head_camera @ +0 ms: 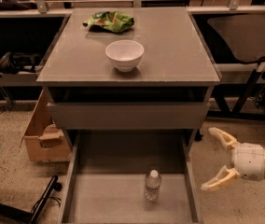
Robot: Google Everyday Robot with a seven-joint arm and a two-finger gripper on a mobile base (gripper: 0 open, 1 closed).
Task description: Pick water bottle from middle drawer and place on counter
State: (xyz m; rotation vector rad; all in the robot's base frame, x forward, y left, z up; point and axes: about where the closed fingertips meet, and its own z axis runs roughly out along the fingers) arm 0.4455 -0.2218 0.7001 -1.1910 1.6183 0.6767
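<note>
Standing water bottle in middle drawer | gripper outside, right | jaws spread

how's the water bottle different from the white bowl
The water bottle is clear, slim and tall, standing in the open middle drawer; the white bowl is opaque, wide and low, sitting on the counter. The water bottle is capped; the white bowl is open-topped. Both are upright and untouched: the gripper hangs open to the right of the middle drawer.

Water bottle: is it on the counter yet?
No, the water bottle stands in the middle drawer, while the open gripper hovers right of it.
</note>
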